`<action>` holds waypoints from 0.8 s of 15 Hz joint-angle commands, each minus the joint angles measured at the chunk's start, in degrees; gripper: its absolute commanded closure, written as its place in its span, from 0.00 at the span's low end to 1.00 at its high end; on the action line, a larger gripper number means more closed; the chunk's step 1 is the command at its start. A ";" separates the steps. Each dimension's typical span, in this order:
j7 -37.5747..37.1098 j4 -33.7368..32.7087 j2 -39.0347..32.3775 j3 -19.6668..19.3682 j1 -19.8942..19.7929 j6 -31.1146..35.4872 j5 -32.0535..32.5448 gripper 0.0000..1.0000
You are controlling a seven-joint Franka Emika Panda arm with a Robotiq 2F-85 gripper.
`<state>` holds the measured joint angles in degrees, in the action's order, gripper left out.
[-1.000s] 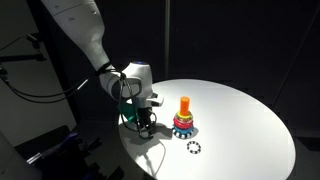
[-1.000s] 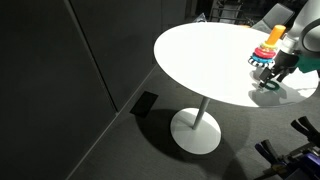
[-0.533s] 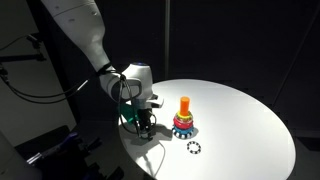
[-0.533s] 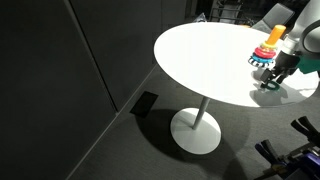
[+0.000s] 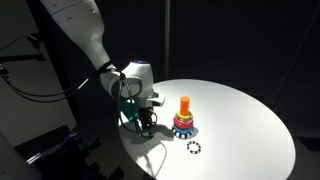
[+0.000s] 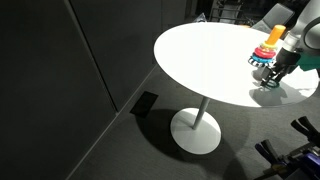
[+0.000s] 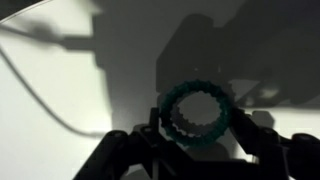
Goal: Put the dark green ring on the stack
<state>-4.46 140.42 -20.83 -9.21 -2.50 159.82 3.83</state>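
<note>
- Gripper (image 5: 143, 122) was held low over the table (image 5: 245, 112), near the stack (image 5: 184, 121).
- Dark green ring (image 7: 196, 90) was flanked closely by both fingers; whether it was clamped could not be told.

The ring (image 7: 168, 113) is dark green, thin and ribbed, with an open centre. It sits level in the gripper (image 7: 197, 122), apart from the stack (image 5: 184, 120), an upright orange peg above red, yellow and blue rings.

Wrist view: tool (image 7: 197, 138) cut off by btm edge, dark green ring (image 7: 197, 112) blurry
</note>
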 commanded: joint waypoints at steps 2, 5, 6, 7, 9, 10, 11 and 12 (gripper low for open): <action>0.14 -0.41 4.37 -0.24 -1.33 -2.32 -0.57 0.53; 0.02 -1.30 7.06 -0.56 -1.82 -3.61 -0.47 0.53; 0.05 -1.77 7.99 -0.60 -2.02 -4.29 -0.45 0.53; -0.06 -2.20 8.82 -0.66 -2.15 -4.93 -0.35 0.53; -0.13 -3.30 10.77 -0.67 -2.54 -6.59 -0.29 0.53; -0.07 -3.94 11.72 -0.62 -2.77 -7.57 -0.34 0.53; -0.19 -4.54 12.52 -0.64 -2.94 -8.32 -0.27 0.53; -0.59 -5.39 13.20 -0.77 -3.06 -9.09 -0.01 0.53</action>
<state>-4.46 136.85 -10.52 -9.98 -4.78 154.26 3.82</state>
